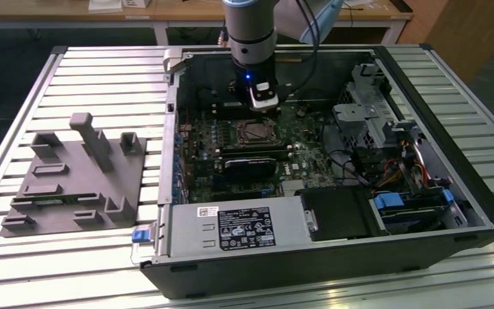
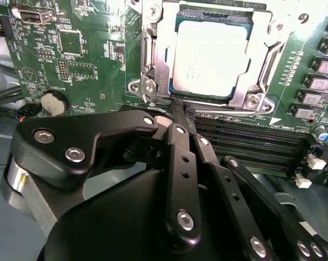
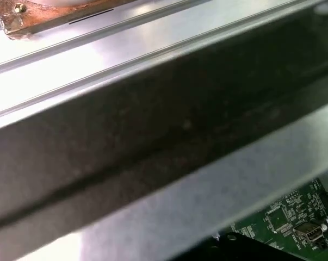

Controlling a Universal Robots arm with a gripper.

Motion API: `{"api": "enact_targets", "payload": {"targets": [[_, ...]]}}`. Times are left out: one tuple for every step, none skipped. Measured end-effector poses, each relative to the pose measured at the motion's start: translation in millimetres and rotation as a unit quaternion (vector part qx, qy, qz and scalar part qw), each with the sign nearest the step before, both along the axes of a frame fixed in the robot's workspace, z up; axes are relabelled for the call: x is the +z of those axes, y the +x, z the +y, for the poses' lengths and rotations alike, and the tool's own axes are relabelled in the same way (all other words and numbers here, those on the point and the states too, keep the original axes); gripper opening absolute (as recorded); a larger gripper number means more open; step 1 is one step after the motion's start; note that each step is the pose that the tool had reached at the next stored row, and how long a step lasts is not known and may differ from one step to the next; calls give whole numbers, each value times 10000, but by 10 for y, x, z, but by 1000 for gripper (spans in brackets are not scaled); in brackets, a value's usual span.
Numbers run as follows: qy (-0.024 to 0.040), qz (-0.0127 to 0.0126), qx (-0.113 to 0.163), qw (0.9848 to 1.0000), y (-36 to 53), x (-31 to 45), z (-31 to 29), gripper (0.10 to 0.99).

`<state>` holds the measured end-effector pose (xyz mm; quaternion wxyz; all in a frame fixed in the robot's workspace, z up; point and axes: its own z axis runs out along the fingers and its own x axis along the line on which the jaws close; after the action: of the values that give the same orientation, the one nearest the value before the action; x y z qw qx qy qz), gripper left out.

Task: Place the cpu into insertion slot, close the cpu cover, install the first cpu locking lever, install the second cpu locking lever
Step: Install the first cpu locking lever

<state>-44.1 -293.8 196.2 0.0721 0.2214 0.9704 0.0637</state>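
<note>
The cpu [image 2: 210, 57] lies flat in the insertion slot [image 1: 256, 132], its pale metal top facing up. The cpu cover [image 2: 159, 65], a silver frame, lies down around it, and the chip shows through its window. Thin metal levers run along the frame's sides [image 2: 148, 51]. My gripper [image 2: 178, 106] has its black fingers [image 2: 174, 163] pressed together, shut, with the tips at the socket's edge nearest the memory slots. In the exterior view the gripper [image 1: 264, 109] hangs inside the case just beyond the socket.
The open computer case [image 1: 453, 193] lies on a slatted metal table. A labelled power supply [image 1: 242, 228] and drive bays [image 1: 384, 129] crowd the board. Long black memory slots [image 2: 251, 141] sit beside the socket. A grey fixture block [image 1: 75, 180] stands at the exterior view's left.
</note>
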Motion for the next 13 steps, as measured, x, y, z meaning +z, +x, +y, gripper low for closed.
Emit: {"api": "enact_targets", "payload": {"targets": [[2, -1, 0, 10000, 0, -1, 1, 106], [2, -1, -1, 10000, 0, -1, 0, 106], [1, -1, 0, 10000, 1, -1, 0, 106], [0, 0, 0, 10000, 0, 0, -1, 106], [0, 0, 0, 10000, 0, 2, -1, 106], [0, 0, 0, 10000, -1, 11, -2, 106], [2, 0, 0, 10000, 0, 25, -1, 106], [2, 0, 0, 10000, 0, 45, -1, 106], [5, 0, 0, 10000, 0, 64, -1, 106], [6, -1, 0, 10000, 0, 83, -1, 106], [11, 0, 0, 10000, 0, 91, -1, 106], [24, 0, 1, 10000, 1, 92, -1, 106], [30, 0, 0, 10000, 0, 92, 0, 106]]}}
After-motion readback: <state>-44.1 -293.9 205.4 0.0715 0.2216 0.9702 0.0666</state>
